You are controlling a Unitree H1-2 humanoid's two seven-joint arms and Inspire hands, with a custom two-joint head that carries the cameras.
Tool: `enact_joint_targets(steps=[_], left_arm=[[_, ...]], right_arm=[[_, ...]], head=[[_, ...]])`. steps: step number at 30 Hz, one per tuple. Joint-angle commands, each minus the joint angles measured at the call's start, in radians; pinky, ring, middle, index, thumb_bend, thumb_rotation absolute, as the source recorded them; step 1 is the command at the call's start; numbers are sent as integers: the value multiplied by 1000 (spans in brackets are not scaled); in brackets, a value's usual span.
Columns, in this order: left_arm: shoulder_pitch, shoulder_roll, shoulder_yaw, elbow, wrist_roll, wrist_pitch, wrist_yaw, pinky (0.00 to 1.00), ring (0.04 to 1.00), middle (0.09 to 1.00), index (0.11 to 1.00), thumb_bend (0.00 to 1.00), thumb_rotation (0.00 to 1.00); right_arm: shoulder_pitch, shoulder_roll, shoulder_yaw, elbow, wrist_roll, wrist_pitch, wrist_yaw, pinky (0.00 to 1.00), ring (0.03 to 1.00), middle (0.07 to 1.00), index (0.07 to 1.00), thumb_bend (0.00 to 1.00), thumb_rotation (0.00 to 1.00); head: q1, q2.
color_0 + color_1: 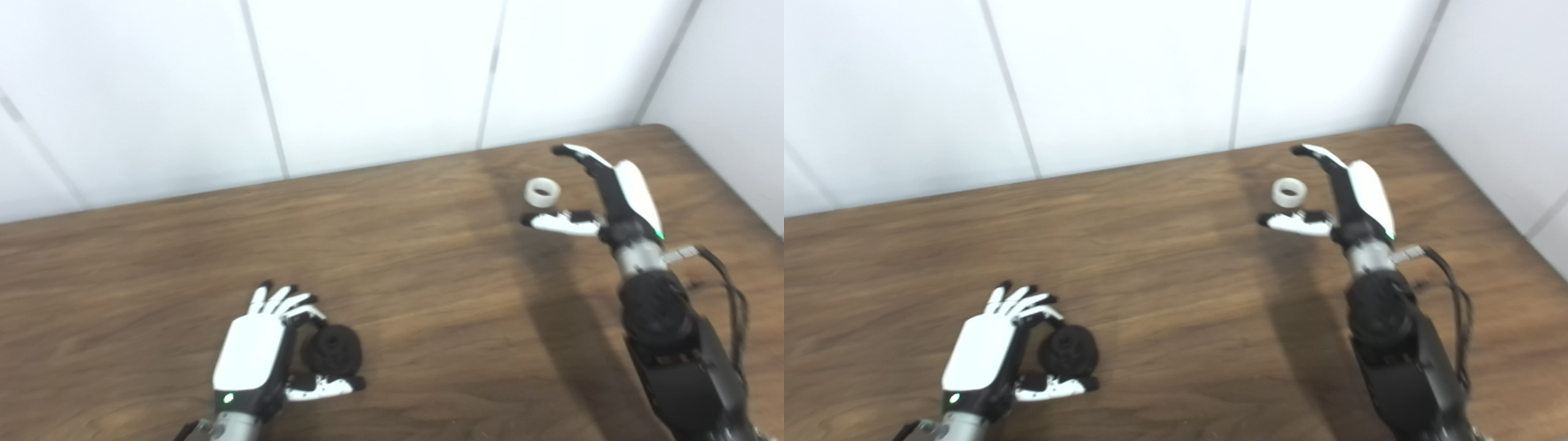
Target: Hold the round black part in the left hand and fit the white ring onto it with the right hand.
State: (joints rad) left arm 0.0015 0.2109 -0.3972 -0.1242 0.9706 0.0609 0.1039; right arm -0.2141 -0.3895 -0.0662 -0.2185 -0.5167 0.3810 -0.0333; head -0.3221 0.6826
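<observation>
On the wooden table (429, 257) the left hand (263, 349), near left, is spread wide around the round black part (334, 350) without gripping it; the right hand (603, 196), far right, is equally wide, thumb and fingers flanking the white ring (542, 192). To do this well, each hand should probably close squarely across its piece before lifting; there is one black part, one ring.

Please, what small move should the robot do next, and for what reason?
Probably close the right hand on the small white ring. The ring lies on the brown wooden table between that hand's spread fingers and thumb, not yet gripped. The left hand is open around the round black part, which rests on the table.
</observation>
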Motion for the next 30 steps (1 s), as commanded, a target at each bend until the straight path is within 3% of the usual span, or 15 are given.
enact_joint_targets(steps=[1, 7, 18, 30], left_arm=[[16, 32, 8, 16, 2, -7, -13, 1000, 898, 788, 485, 524, 54], [21, 37, 16, 16, 6, -20, -19, 1000, 893, 781, 484, 524, 54], [32, 33, 27, -7, 6, -19, -38, 1000, 888, 777, 485, 524, 53], [32, 29, 30, -7, 7, -16, -44, 1000, 889, 779, 485, 524, 53]], right_arm=[[-60, -40, -4, 3, -30, 8, 2, 889, 931, 894, 782, 842, 230], [-121, -84, 6, 110, -33, 10, 29, 935, 988, 945, 763, 836, 208], [-257, -148, 83, 343, -64, 43, 74, 1000, 1000, 996, 728, 871, 229], [-331, -184, 172, 463, -88, 56, 127, 1000, 1000, 991, 714, 902, 263]], head=[[-9, -2], [-27, -9], [-47, -12], [-34, -13]])
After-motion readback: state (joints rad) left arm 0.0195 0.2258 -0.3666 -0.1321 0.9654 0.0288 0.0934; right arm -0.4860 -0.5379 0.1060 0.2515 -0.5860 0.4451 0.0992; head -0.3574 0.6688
